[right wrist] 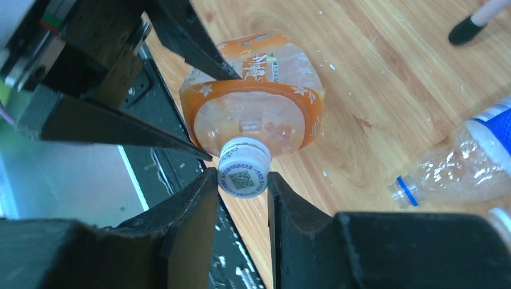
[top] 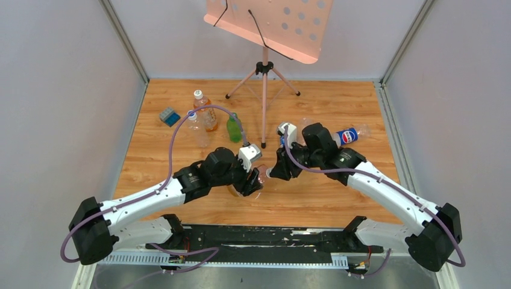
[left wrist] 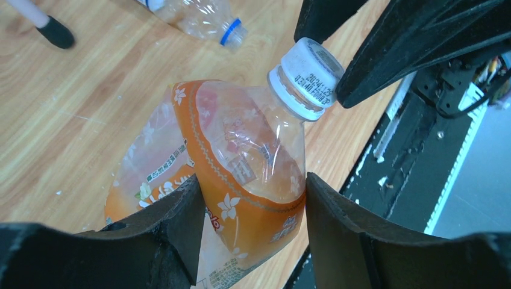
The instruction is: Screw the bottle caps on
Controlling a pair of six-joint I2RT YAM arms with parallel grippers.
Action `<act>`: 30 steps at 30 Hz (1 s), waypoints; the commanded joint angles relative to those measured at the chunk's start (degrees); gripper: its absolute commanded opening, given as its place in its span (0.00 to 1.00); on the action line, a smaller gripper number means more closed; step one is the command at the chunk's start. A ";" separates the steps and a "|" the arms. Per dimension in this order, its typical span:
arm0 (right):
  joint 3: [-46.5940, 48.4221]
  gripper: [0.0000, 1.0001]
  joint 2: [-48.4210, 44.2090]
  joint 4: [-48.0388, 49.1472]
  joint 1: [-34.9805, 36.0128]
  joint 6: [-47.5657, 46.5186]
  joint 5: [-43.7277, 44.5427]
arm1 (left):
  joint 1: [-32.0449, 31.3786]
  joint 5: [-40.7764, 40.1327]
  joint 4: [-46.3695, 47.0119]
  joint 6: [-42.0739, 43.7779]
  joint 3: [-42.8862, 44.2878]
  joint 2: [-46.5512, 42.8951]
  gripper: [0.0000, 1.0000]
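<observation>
A crumpled clear bottle with an orange label (left wrist: 241, 162) is held off the table between the arms, near the front edge. My left gripper (left wrist: 253, 180) is shut on its body, one finger on each side of the label. A white bottle cap (right wrist: 243, 174) sits on the bottle's neck, and my right gripper (right wrist: 241, 177) is shut on that cap with its fingers pressing both sides. From above, the left gripper (top: 253, 180) and right gripper (top: 274, 171) meet tip to tip. In the left wrist view the cap (left wrist: 306, 78) shows between the right gripper's black fingers.
An uncapped clear bottle with a blue neck ring (right wrist: 446, 174) lies on the wood to the right. Upright at the back left are an orange bottle (top: 206, 111), a green bottle (top: 234, 127) and a clear bottle (top: 197, 129), beside a blue-grey block (top: 169, 116). A stand's tripod (top: 263, 78) sits mid-back.
</observation>
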 commanded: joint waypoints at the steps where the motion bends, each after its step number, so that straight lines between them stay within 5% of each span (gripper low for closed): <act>1: 4.07 0.00 3.11 -1.32 0.64 15.19 7.65 | -0.52 0.28 17.39 -2.83 -0.03 -2.29 0.00; 7: 8.25 0.00 8.41 -10.07 0.66 37.72 16.35 | -0.51 -2.20 20.36 -4.35 -0.71 -1.74 0.00; 12: 8.87 0.04 10.21 -10.92 1.74 44.51 17.81 | -0.52 -3.08 21.79 -5.87 -0.91 -0.70 0.00; 15: 10.27 0.15 8.78 -10.62 2.14 44.48 20.35 | -0.52 -3.33 20.90 -6.40 -0.79 0.21 0.00; 22: 13.25 0.63 2.42 -9.09 2.23 38.51 23.56 | -0.52 -6.70 15.89 -9.07 -1.09 1.15 0.00; 30: 10.97 0.67 -4.53 -5.42 2.14 24.60 21.01 | 0.20 -4.27 10.84 -10.48 0.71 3.64 0.00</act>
